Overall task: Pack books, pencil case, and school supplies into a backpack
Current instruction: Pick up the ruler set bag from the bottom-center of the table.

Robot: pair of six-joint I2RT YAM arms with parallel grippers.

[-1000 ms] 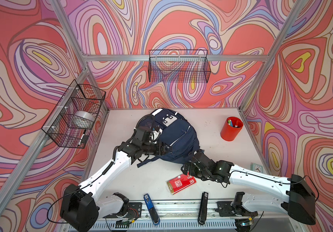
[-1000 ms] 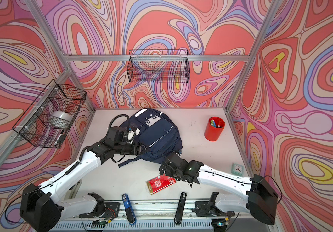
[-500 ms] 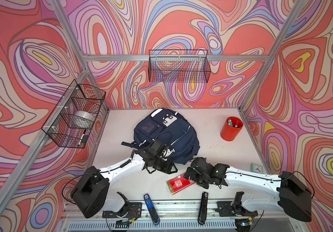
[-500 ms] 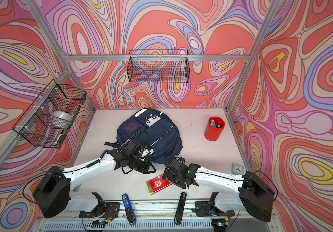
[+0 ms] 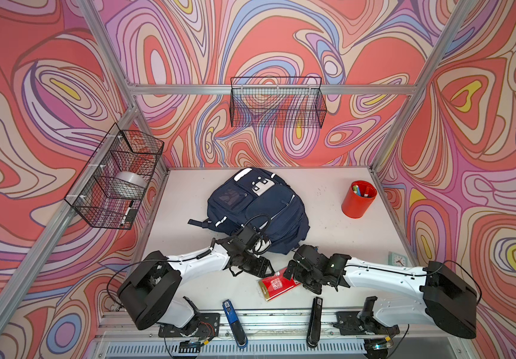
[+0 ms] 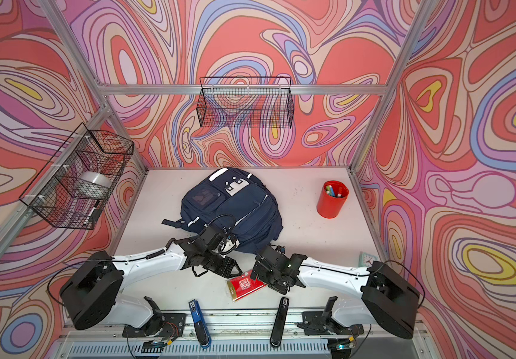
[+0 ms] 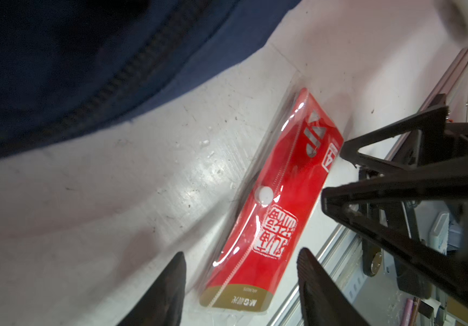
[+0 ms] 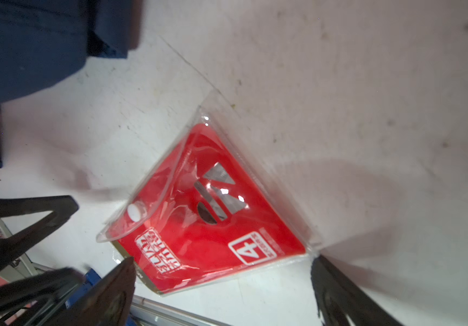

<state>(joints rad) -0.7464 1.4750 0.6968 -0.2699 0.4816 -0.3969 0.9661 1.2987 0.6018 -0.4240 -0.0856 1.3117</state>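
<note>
The navy backpack [image 5: 266, 205] [image 6: 238, 202] lies flat mid-table, its zip seam showing in the left wrist view [image 7: 86, 84]. A flat red packet [image 5: 278, 284] [image 6: 246, 287] with white print and a gold end rests on the table in front of it. My left gripper [image 5: 263, 271] [image 7: 241, 282] is open, its jaws either side of the packet's [image 7: 278, 203] gold end without touching. My right gripper [image 5: 291, 273] [image 8: 223, 271] is open over the packet's [image 8: 213, 225] other end. The books and pencil case are out of view.
A red cup of markers [image 5: 358, 199] stands at the back right. A blue stapler [image 5: 235, 323] and a black stapler [image 5: 314, 323] lie on the front rail. A small clock [image 5: 398, 258] sits at the right edge. Wire baskets [image 5: 116, 177] [image 5: 277, 104] hang on the walls.
My left arm has swung from the backpack's left side down to the front, onto the red packet. The backpack has settled flat. My right gripper has edged closer over the packet.
</note>
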